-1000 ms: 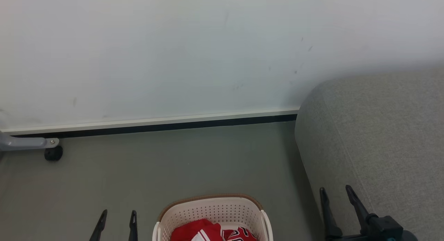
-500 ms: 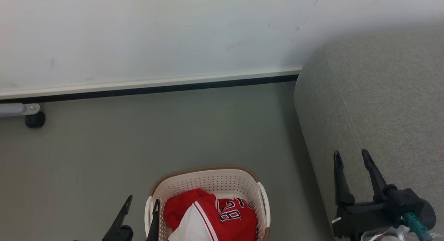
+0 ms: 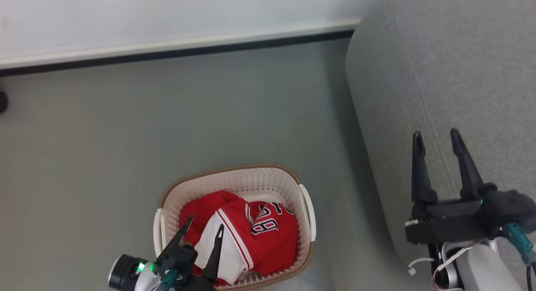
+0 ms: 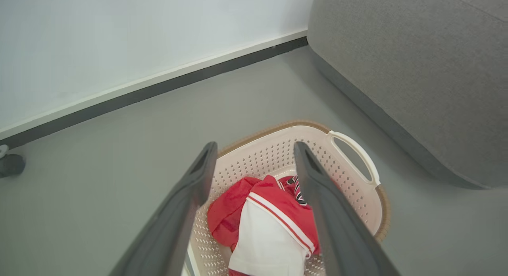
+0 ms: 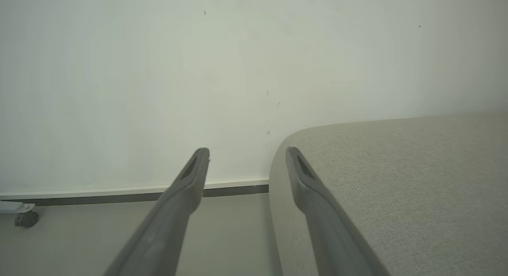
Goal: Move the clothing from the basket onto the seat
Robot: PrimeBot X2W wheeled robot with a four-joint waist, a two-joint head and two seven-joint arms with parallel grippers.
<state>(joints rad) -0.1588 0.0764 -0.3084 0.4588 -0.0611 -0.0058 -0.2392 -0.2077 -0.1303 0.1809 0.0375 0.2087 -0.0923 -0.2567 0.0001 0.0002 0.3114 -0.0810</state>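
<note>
Grey floor point(image 3: 104, 136), basket point(image 3: 234, 183) holding red clothing point(image 3: 270, 238), left claw point(image 3: 205, 222) spread above it

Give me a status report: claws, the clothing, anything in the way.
Both open: left claw over the basket, right claw by the seat. The clothing sits in the basket. Nothing between left claw and it.

We see bright, soft, even light; the sofa point(image 3: 439, 73) throws a faint shadow onto the floor point(image 3: 167, 115) at its left.

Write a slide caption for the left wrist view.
Open left gripper hovers over the red clothing in the basket, with the grey sofa beside it.
</note>
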